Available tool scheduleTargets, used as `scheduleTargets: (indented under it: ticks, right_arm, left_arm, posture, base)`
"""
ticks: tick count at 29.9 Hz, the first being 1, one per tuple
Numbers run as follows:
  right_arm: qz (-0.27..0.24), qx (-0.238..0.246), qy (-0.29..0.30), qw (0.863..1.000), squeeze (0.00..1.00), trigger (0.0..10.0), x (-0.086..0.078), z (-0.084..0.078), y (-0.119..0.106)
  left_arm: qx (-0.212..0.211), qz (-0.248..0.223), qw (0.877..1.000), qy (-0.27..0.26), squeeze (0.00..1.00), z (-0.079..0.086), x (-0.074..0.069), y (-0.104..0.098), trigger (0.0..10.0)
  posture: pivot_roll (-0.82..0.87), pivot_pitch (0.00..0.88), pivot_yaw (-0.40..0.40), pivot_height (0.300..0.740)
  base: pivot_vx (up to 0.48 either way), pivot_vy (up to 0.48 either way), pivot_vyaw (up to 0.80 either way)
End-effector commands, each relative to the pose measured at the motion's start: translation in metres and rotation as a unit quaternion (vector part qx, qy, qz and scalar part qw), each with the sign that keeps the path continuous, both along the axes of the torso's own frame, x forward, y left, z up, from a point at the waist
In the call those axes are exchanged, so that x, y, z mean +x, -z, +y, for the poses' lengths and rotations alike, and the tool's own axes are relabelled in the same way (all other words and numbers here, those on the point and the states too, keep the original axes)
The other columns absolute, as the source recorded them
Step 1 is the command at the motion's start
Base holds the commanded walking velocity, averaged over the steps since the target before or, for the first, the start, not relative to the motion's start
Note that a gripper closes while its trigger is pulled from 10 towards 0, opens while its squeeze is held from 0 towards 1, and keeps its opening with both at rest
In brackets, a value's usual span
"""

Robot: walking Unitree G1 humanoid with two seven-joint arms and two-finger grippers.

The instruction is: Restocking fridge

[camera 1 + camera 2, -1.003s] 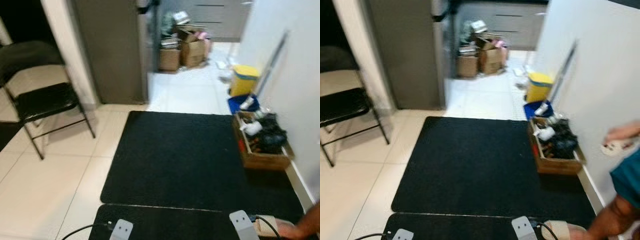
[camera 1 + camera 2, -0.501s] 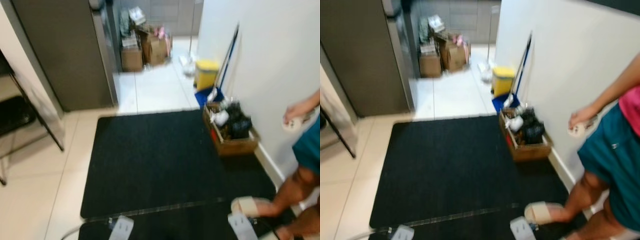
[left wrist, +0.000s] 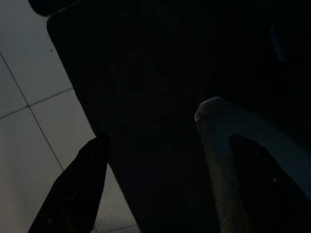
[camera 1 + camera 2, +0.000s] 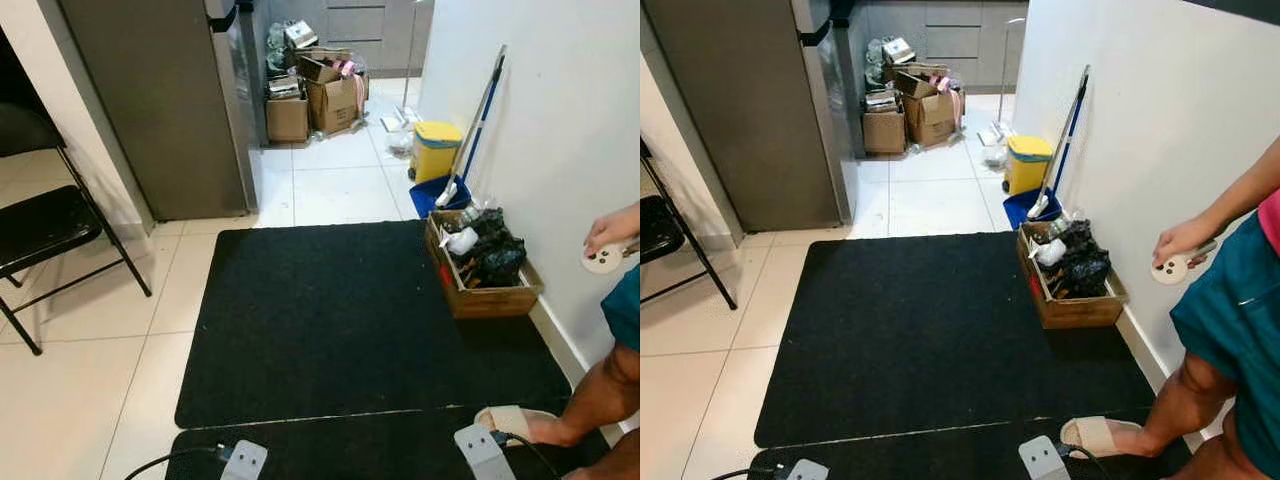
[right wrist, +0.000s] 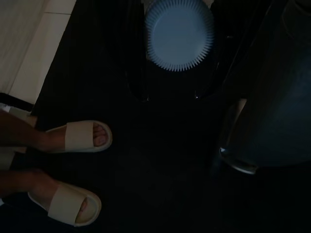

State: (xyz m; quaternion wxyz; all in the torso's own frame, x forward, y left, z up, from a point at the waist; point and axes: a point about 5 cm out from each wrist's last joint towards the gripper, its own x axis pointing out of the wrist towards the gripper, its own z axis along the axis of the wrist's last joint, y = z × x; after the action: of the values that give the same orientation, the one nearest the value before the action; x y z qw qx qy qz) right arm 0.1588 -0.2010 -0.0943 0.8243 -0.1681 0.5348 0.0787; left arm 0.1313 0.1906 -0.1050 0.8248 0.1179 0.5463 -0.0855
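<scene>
You face tall grey steel fridge [image 4: 170, 100] across black floor mat [image 4: 340, 310]; heavy stiff door, pull at dark handle [image 4: 222, 20]; left hand [image 3: 165, 184] fingers spread, empty; right hand: holding round blue fluted object.

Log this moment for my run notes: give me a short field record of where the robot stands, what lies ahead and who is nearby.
underfoot: large black floor mat on pale tiles
ahead left: tall grey fridge, doors shut
beyond fridge: brown cardboard boxes on the floor
right wall: open wooden crate of dark clutter; yellow bin; blue-handled mop leaning
far left: black folding chair
person: at the robot's right, in beige slippers, hand holding a round white device
right gripper: round blue fluted object between its fingers
left gripper: open, over the mat's edge
</scene>
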Motion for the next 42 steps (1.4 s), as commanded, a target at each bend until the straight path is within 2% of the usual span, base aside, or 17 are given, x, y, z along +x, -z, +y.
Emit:
scheduleTargets:
  ticks: [1,42]
  right_arm:
    - [-0.005,-0.008,-0.009,1.000,0.00,10.0,0.0039,-0.0024,-0.0020]
    - [-0.005,-0.003,-0.039,0.999,0.00,10.0,0.0050,0.0024,-0.0019]
  left_arm:
    - [-0.004,0.000,1.000,-0.002,0.00,-0.0032,0.0010,0.0001,10.0]
    - [-0.009,-0.002,1.000,-0.012,0.00,-0.0029,0.0019,-0.0002,10.0]
  posture:
    - [-0.04,0.000,-0.019,0.740]
    - [-0.04,0.000,-0.026,0.740]
  base:
    - [0.000,0.000,0.00]
    - [0.000,0.000,0.00]
